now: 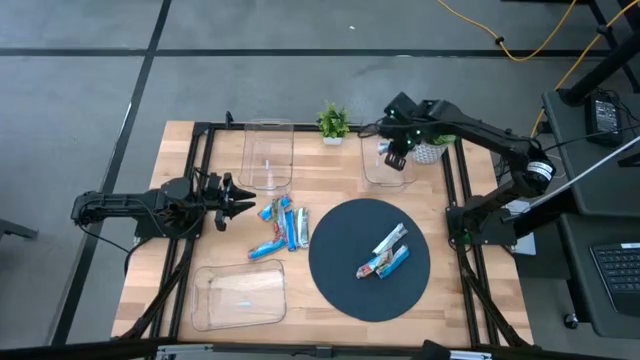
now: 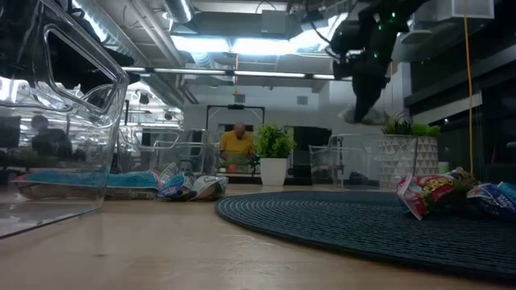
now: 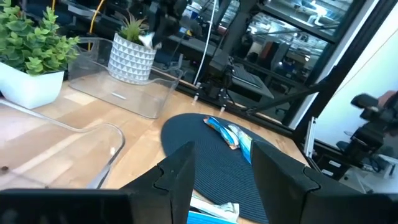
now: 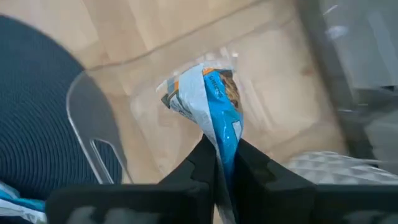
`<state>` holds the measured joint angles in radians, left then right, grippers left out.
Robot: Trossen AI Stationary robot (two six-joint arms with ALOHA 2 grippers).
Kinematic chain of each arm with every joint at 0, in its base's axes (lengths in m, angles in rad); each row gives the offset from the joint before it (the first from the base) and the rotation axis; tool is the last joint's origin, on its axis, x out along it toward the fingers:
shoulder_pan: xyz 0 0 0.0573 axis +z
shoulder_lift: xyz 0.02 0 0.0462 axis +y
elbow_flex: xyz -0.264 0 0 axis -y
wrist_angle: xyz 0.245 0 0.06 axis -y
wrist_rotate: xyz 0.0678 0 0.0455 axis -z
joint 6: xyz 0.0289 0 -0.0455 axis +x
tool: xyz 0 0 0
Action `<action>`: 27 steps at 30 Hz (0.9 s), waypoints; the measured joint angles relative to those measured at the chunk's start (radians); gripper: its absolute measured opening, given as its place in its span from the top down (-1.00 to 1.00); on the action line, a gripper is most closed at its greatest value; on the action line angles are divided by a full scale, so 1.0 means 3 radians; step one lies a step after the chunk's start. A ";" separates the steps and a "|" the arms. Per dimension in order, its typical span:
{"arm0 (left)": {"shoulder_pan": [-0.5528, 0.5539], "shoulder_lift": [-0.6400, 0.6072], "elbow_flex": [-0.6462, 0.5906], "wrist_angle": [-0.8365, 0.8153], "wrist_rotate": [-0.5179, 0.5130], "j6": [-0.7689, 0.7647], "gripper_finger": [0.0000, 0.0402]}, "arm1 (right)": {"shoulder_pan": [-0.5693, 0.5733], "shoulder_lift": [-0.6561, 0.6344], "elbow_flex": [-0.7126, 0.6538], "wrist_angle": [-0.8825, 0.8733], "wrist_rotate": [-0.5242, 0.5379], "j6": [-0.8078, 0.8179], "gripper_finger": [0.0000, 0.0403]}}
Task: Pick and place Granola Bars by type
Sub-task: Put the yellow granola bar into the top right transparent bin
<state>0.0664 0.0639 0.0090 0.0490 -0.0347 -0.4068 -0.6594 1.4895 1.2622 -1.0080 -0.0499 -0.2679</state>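
A pile of blue and silver-white granola bars (image 1: 281, 226) lies on the wood left of the round dark mat (image 1: 340, 280). A few more bars (image 1: 385, 255) lie on the mat, one with a red-orange wrapper (image 2: 427, 193). My left gripper (image 1: 236, 197) stands part open just left of the pile, raised over the table. My right gripper (image 1: 393, 152) hangs above the far-right clear tray (image 1: 375, 175), shut on a blue and silver-white bar (image 4: 205, 96). My right gripper pinches one end of the blue and silver-white bar (image 4: 225, 142) between its two fingers, coming from above and pointing down. The bar is lifted clear and hangs below the fingertips (image 2: 367, 115) over the clear tray (image 4: 93, 124).
A second clear tray (image 1: 266, 155) sits at the far left and a third (image 1: 238, 297) at the near left. A small green plant (image 1: 333, 122) and a white patterned pot (image 1: 430, 152) stand by the far edge. A person (image 2: 238, 145) sits in the room behind.
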 joint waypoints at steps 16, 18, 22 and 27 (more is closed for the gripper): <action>0.0001 0.0000 0.0000 -0.0003 -0.0169 0.0003 0.26 | 0.0000 0.0000 -0.0364 0.0544 -0.0229 0.0081 0.39; 0.0000 0.0000 0.0000 -0.0005 -0.0170 0.0003 0.26 | 0.0000 0.0000 -0.0339 0.0527 -0.0271 0.0086 0.28; 0.0000 0.0000 0.0000 -0.0005 -0.0170 0.0003 0.26 | 0.0048 0.0000 -0.0302 0.0426 -0.0425 0.0102 0.09; -0.0001 0.0000 0.0000 -0.0005 -0.0168 0.0003 0.26 | 0.0213 0.0000 -0.0220 0.0357 -0.0642 0.0128 -0.01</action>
<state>0.0662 0.0639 0.0090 0.0474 -0.0853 -0.4060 -0.5956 1.4895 1.1961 -0.9010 -0.2426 -0.2296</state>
